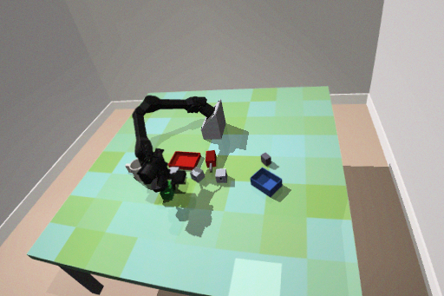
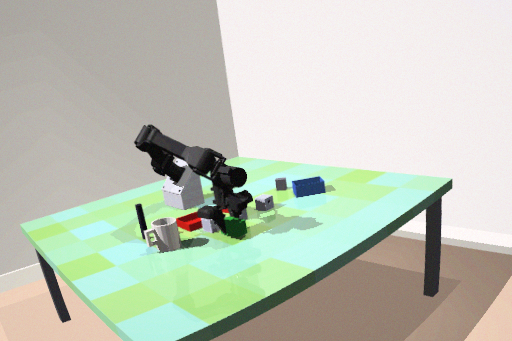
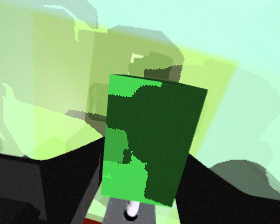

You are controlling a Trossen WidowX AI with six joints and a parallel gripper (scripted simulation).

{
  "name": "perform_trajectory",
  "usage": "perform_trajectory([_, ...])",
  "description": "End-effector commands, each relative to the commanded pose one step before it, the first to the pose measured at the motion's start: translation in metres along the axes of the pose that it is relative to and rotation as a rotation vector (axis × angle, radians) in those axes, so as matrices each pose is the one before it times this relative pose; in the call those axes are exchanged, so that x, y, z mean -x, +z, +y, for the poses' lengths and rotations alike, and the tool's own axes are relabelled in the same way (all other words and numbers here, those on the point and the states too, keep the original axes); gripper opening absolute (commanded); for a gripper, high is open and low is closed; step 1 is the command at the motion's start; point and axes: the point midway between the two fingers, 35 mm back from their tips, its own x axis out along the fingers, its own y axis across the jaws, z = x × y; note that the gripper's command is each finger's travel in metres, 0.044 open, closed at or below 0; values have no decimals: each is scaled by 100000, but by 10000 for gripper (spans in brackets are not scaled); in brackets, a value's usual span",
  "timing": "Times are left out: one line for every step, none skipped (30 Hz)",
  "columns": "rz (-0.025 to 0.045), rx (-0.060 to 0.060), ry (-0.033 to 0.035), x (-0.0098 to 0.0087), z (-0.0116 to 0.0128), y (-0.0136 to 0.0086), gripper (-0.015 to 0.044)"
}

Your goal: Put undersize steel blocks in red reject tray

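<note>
Evidently gripper [image 1: 170, 185] [image 2: 231, 221] [image 3: 143, 141] half-open, clamped on green gauge [image 1: 166, 192] [image 2: 235, 227] [image 3: 153, 140] by its block handle, leaving pin [image 3: 133, 207] free toward bored block [image 3: 113, 214] just beyond fingertips.

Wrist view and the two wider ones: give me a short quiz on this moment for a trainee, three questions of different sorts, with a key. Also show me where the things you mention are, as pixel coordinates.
1. True or false: the gripper [image 1: 170, 182] [image 2: 225, 219] [image 3: 143, 141] is shut on the green gauge [image 1: 167, 192] [image 2: 236, 227] [image 3: 163, 135].
2. Which lies nearest the blue tray [image 1: 259, 186] [image 2: 308, 188]?
A) the mug
B) the red tray
C) the small dark gray cube [image 1: 266, 159] [image 2: 281, 184]
3. Fill in: in the wrist view, the gauge's pale pin [image 3: 134, 207] meets a dark ____ in a gray block [image 3: 114, 214].

Key: 1 true; 2 C; 3 hole
</note>
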Motion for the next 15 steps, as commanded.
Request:
perform_trajectory([-974,-281,-80,363,91,274,0])
perform_trajectory([1,1,-1,-35,20,-6,0])
perform_trajectory([2,3,-1,-37,23,-11,0])
perform_trajectory([4,4,-1,-38,25,-14,0])
perform_trajectory([3,4,-1,-38,26,-15,0])
perform_trajectory([0,0,-1,-38,26,-15,0])
perform_trajectory([-5,-6,0,-24,16,-11,0])
perform_trajectory([-9,-9,0,-26,17,-16,0])
perform_trajectory([3,3,0,-31,21,-26,0])
perform_trajectory([17,17,0,-31,21,-32,0])
perform_trajectory([15,16,0,-25,16,-32,0])
perform_trajectory([5,6,0,-18,8,-30,0])
perform_trajectory([-3,-2,0,-10,-1,-25,0])
perform_trajectory([-10,-10,-1,0,-18,-27,0])
perform_trajectory([-11,-11,-1,14,-30,-8,0])
